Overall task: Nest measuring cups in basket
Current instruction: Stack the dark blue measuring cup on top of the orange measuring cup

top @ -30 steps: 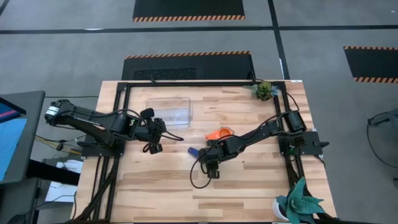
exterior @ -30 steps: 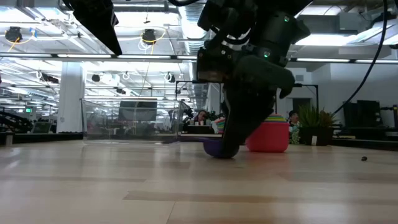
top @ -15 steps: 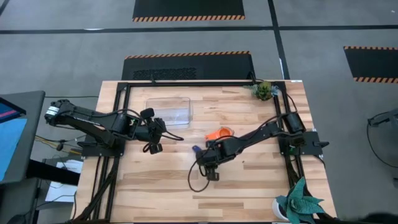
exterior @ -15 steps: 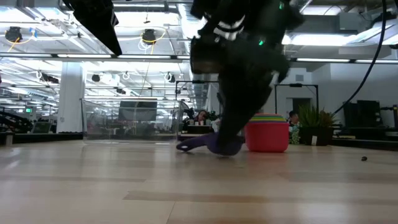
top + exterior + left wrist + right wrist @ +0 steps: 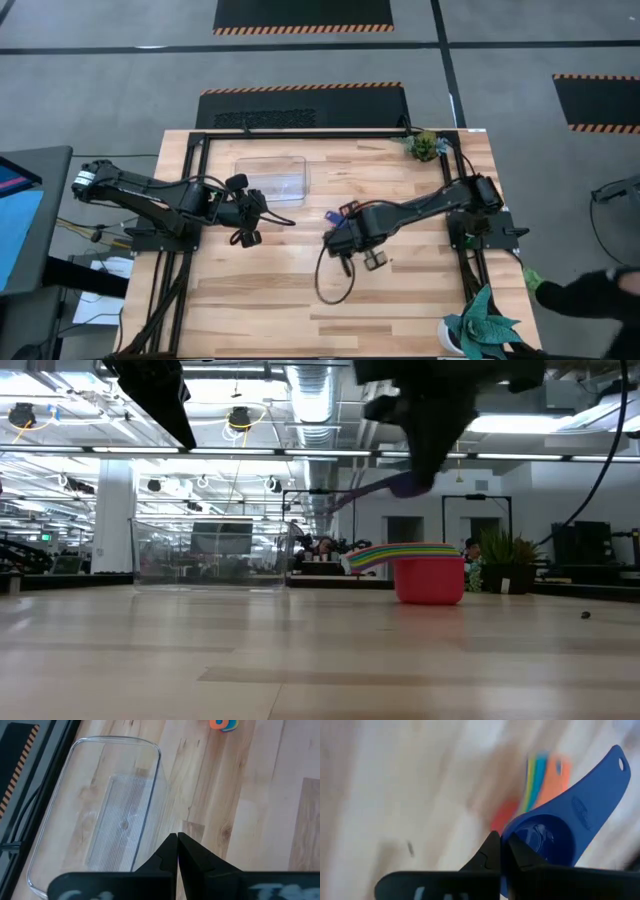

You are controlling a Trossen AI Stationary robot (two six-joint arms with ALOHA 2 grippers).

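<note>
My right gripper [image 5: 503, 847] is shut on a dark blue measuring cup [image 5: 555, 835] and holds it in the air over the middle of the table [image 5: 335, 221]. Just beyond it, a stack of nested cups [image 5: 428, 577] stands on its red bottom cup, with the coloured handles [image 5: 372, 555] fanned out to one side. The clear basket [image 5: 272, 178] rests at the far left. My left gripper [image 5: 177, 840] is shut and hangs above the wood beside the basket [image 5: 115, 815]. My right gripper pinches the blue cup's rim [image 5: 506, 839] on the side opposite the handle [image 5: 600, 785]. One finger [image 5: 520, 856] appears to be inside the bowl and the other outside. The fingers come from above, pointing steeply down. The cup hangs clear of the table [image 5: 402, 484].
A small plant [image 5: 425, 146] stands at the far right corner and a larger one [image 5: 482, 325] at the near right corner. A person's dark trouser leg shows beyond the table's right side. A cable loop [image 5: 330, 280] lies below the right arm.
My right gripper has risen from the table with the dark blue cup and has rolled and tipped to point more steeply down. The cup, which lay on the wood beside the stack, now hangs well clear above it. A person's leg has come into view at the right.
</note>
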